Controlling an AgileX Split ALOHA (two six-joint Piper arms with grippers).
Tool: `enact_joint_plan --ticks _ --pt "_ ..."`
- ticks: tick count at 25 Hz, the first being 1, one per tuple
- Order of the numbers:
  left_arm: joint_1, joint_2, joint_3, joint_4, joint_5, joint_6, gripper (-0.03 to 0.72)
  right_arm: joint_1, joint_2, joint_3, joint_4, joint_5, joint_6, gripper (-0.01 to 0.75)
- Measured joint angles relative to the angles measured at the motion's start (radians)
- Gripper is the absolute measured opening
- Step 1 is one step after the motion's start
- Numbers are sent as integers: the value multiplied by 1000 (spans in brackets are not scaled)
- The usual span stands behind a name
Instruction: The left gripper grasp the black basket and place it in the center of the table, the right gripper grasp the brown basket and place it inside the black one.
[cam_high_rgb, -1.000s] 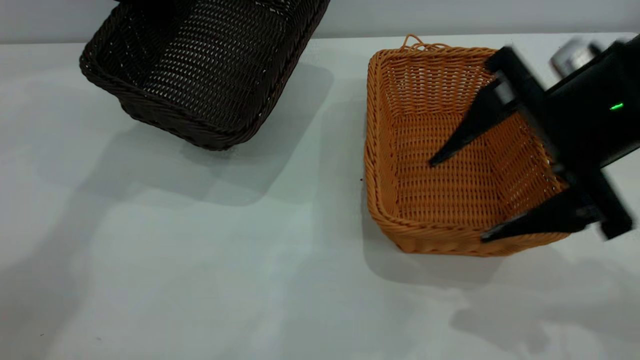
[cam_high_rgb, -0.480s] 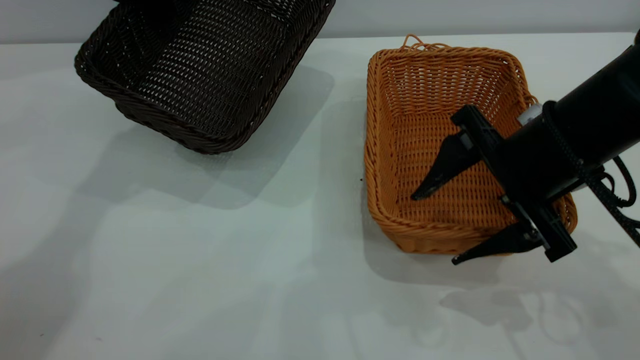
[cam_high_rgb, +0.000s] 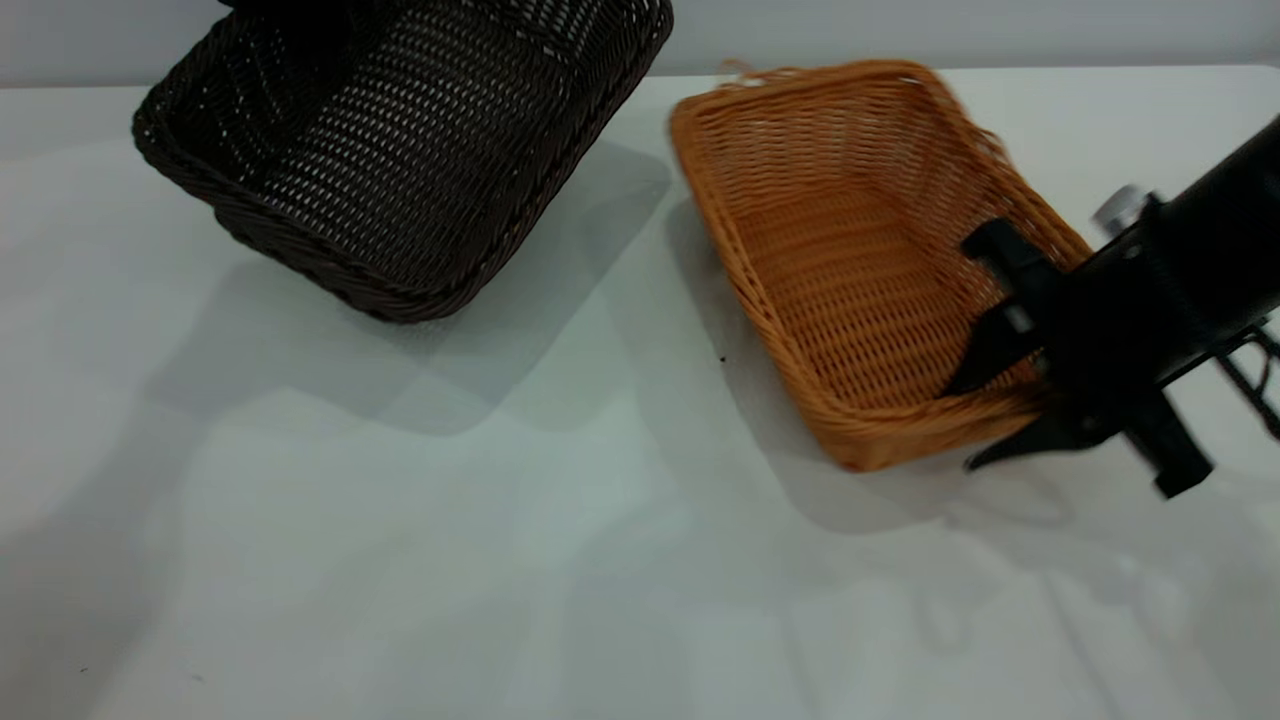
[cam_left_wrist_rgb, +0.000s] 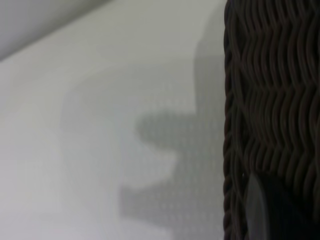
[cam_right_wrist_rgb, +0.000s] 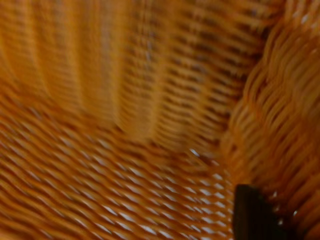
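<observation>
The right pincer (cam_high_rgb: 985, 425) is pinching the brown basket's (cam_high_rgb: 850, 270) near wall, one finger inside, one outside, tilting it near the counter's (cam_high_rgb: 500, 560) right edge. The black basket (cam_high_rgb: 400, 150) is hanging tilted by the far left wall.

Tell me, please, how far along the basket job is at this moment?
Nothing is finished. The black basket hangs tilted at the table's far left, not centred. The right gripper has its jaws clamped over the brown basket's near wall, basket skewed. Centring and nesting remain.
</observation>
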Motion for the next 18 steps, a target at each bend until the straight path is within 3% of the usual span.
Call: enact_joint_plan --ticks 2,8,11,15,18 --pt "0 -9 0 1 25 16 80 -61 1 -24 -3 -14 -80 78" --pt "-5 -48 0 1 145 155 80 -286 -24 -155 -33 -6 -319 67" --pt "-46 -64 0 1 206 322 80 -376 -52 -260 -44 63 -375 67" --pt "-154 -53 0 -38 278 635 80 -411 -55 -394 -113 234 -393 67" --pt "-246 -27 0 -129 276 809 80 -409 -55 -442 -165 296 -400 67"
